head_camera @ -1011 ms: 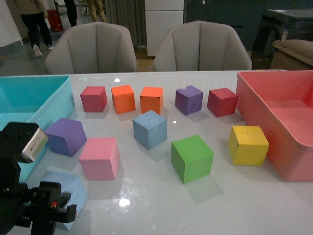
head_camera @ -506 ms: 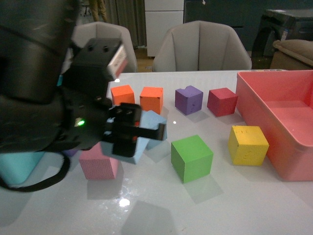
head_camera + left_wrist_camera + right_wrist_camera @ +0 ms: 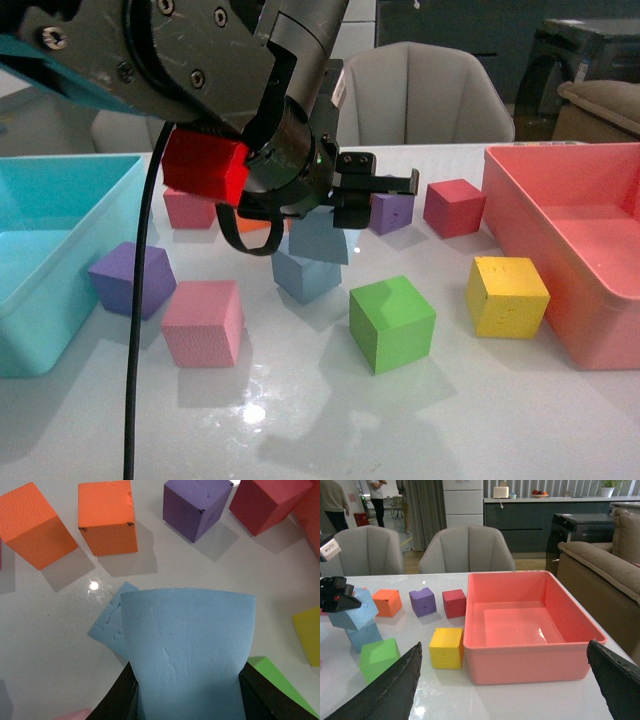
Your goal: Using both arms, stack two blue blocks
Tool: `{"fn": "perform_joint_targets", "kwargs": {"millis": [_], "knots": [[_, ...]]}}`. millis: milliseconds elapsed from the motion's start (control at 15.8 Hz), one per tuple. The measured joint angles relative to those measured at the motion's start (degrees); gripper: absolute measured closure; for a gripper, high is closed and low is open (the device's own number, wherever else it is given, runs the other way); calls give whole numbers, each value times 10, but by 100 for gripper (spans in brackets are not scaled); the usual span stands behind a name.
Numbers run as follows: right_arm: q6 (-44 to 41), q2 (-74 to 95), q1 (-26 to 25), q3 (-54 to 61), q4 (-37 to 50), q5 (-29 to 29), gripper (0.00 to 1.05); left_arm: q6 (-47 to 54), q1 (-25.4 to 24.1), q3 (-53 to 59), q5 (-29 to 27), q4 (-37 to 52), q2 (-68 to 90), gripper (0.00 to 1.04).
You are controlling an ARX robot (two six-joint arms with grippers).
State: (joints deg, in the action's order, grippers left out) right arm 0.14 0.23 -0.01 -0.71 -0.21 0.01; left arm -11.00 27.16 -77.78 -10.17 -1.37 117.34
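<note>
Foam, going by the slightly rough, dented faces: treating the blue blocks as light, soft and grippy rather than fragile, and taking hold across two opposite flat sides near the middle, squeezing only lightly to avoid bulging the cube or tipping it on release. Gripping the carried blue block (image 3: 318, 240) in the left tool (image 3: 338, 215), black fingers (image 3: 116, 700) pressing on its two sides, and hanging it tilted, low over the lower blue block (image 3: 303, 278), itself sitting on the bench (image 3: 450, 420) among the other cubes. Catching, in the left wrist view, only a corner of the lower blue block poking out to one side, so judging the pair not yet squared up; not being able to tell whether touching or just apart. Holding the right tool (image 3: 504, 644) spread wide with nothing in it, facing the pink bin (image 3: 535, 665), well apart from the stack. Noting the neighbours: a green cube (image 3: 392, 322) just beside the lower block, nearer the robot; two orange cubes (image 3: 107, 517) and a purple cube (image 3: 197, 505) just behind; a pink cube (image 3: 203, 322) and another purple cube (image 3: 132, 278) to the left near the teal bin (image 3: 60, 200); a yellow cube (image 3: 507, 295) and a dark red cube (image 3: 455, 207) further right. Watching the green and orange cubes as the likeliest to be clipped when lowering and opening.
</note>
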Motion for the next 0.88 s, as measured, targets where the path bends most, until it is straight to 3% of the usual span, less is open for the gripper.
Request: {"fn": "perform_joint_targets", "kwargs": {"millis": [379, 885], "knots": [[0, 0, 0, 0, 0, 0, 6, -26, -26, -87, -14, -40, 68, 66], [0, 0, 0, 0, 0, 0, 6, -53, -31, -104, -17, -39, 93, 66]]}}
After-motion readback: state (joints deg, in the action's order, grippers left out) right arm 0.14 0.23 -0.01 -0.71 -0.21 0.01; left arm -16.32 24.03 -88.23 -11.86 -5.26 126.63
